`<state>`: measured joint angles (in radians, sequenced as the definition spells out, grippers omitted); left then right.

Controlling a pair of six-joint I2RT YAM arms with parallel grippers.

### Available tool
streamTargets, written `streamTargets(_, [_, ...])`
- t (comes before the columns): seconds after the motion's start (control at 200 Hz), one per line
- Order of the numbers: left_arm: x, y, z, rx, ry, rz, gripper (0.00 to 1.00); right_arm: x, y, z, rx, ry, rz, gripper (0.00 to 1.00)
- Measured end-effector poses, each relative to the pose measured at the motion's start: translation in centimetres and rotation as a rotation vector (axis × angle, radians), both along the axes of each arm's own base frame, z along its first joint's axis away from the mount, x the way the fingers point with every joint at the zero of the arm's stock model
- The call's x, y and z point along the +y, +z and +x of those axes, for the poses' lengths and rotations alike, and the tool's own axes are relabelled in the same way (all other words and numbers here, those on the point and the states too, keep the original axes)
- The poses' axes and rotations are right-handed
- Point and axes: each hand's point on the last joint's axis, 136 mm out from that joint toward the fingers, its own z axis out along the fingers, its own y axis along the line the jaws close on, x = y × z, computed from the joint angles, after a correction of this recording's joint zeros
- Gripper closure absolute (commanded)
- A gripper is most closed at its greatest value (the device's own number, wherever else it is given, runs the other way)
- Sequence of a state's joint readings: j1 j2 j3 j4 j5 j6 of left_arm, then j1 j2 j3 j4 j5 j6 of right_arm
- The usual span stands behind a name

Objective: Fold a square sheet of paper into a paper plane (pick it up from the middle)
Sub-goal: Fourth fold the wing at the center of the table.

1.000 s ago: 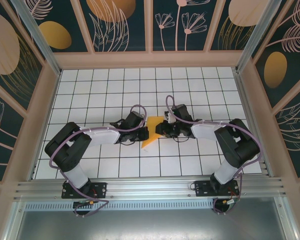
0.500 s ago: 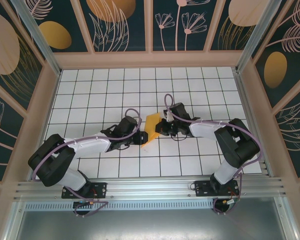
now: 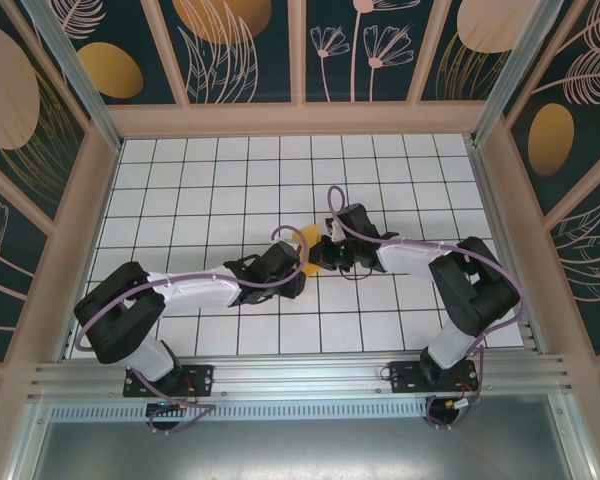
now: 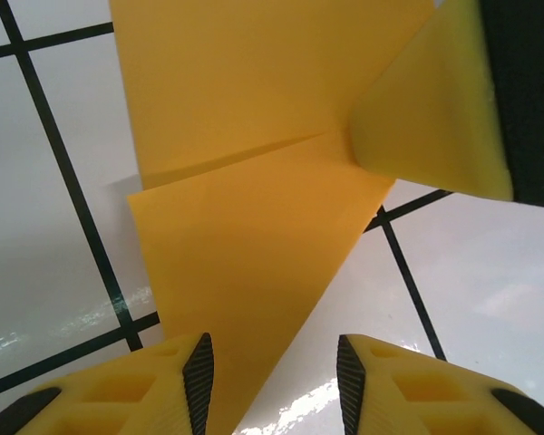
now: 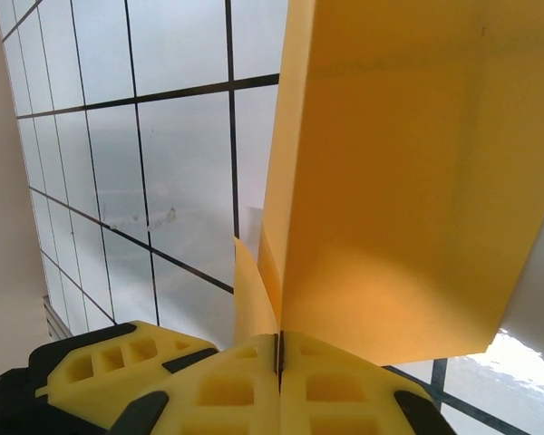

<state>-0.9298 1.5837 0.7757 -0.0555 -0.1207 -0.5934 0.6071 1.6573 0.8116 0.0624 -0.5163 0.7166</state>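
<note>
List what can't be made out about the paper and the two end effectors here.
- Top view: the left end effector and right end effector cover most of the paper, hiding its shape.
- Left wrist view: the top edge cuts off the paper's far part, the bottom edge its tip.
- Right wrist view: the pinched edge is hidden inside the shut fingers; top and right edges cut the paper.

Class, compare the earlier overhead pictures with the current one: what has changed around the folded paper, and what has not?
The left end effector turned above the folded paper, hiding most of it from above; it now stands open astride the paper's tip. The right end effector stayed where it was, shut on the paper's edge.
</note>
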Motion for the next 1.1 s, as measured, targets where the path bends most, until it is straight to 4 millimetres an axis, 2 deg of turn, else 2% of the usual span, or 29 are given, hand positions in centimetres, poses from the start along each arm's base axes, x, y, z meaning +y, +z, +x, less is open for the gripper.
streamTargets(0.2, [0.0,-0.5,0.5,-0.026,0.013,0.063,0.66,0.2,0.1,0.0,0.0,0.003,0.0,0.93])
streamTargets(0.365, [0.4,-0.7,0.9,-0.035,0.035,0.096,0.67,0.1,0.1,-0.1,0.004,0.003,-0.003,0.93])
streamTargets(0.555, [0.6,-0.8,1.0,-0.038,0.056,0.102,0.75,0.0,0.0,-0.1,0.005,0.001,-0.006,0.93])
streamTargets(0.836, [0.7,-0.8,1.1,-0.041,0.059,0.107,0.77,0.2,0.4,0.2,-0.002,0.001,-0.001,0.93])
streamTargets(1.101, [0.8,-1.3,1.0,-0.034,0.059,0.117,0.91,0.2,0.3,0.2,-0.001,0.002,-0.002,0.93])
